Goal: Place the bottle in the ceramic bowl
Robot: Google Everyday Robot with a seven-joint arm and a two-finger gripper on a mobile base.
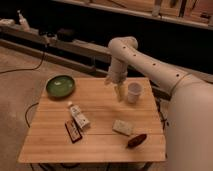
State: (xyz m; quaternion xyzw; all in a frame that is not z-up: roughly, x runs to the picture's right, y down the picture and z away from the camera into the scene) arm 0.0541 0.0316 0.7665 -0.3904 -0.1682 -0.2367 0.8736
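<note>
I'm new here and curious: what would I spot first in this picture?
The big white arm reaches in from the right over the wooden table, its gripper hanging just left of the white cup. Then there is the shiny green bowl at the table's far left corner, and the little white bottle lying left of the middle, beside a red-and-black box.
</note>
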